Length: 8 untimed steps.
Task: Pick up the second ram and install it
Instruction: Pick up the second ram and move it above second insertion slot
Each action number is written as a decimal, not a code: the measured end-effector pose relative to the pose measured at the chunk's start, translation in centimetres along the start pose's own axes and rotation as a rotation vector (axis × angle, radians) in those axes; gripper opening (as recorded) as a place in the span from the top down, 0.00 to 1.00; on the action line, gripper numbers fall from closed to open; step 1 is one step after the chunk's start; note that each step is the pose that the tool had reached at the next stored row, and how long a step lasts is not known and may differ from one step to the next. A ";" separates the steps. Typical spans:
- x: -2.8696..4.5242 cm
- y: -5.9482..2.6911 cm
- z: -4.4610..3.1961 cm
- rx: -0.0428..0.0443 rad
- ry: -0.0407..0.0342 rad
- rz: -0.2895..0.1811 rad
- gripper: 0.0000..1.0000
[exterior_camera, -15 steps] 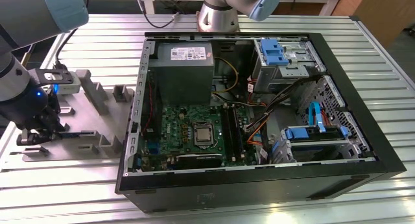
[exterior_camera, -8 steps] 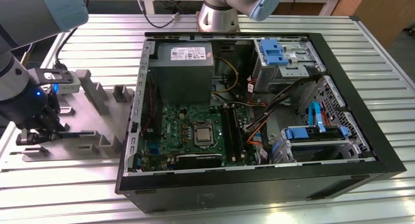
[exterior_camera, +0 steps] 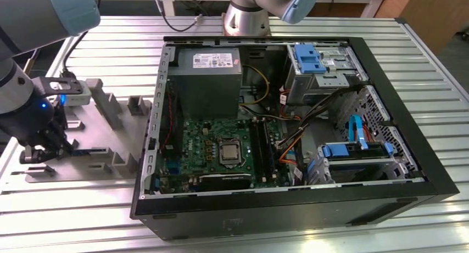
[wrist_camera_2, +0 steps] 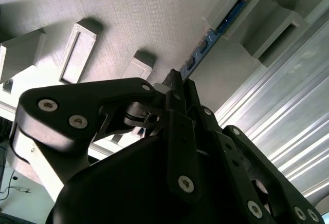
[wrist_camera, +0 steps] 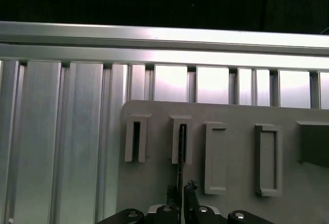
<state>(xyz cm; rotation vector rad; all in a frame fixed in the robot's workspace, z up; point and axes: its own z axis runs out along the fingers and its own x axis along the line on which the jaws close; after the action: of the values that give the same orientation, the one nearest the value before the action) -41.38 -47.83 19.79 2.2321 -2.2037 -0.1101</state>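
1. Exterior view: the gripper (exterior_camera: 45, 150) stands over a grey holder (exterior_camera: 110, 113) on the surface (exterior_camera: 308, 25), at the exterior view's left of the open case (exterior_camera: 293, 209).
2. The ram (wrist_camera_2: 222, 26) stands on edge in the holder's slots, leaving its upper edge free to grasp.
3. Jaws: narrow, closed on the ram's edge.
4. Ram: a thin blue stick with dark chips.

Ram stick (wrist_camera_2: 221, 26): near end hidden behind gripper (wrist_camera_2: 175, 78), far end sunk in slot of grey holder (wrist_camera_2: 154, 18); arm (exterior_camera: 37, 14) cut off at upper left of the exterior view.
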 end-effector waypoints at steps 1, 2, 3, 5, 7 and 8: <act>0.00 -0.08 0.00 0.0000 -0.0001 0.000 0.81; 0.01 -0.14 0.01 0.0000 -0.0002 0.000 0.81; 0.00 -0.18 0.01 -0.0001 -0.0002 0.000 0.81; 0.01 -0.28 0.01 -0.0002 -0.0001 0.000 0.81; 0.01 -0.30 -0.02 -0.0004 -0.0001 0.000 0.81; 0.01 -0.30 -0.07 -0.0006 0.0001 0.000 0.81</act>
<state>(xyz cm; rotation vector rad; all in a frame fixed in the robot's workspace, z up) -41.08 -47.84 19.85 2.2317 -2.2033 -0.1106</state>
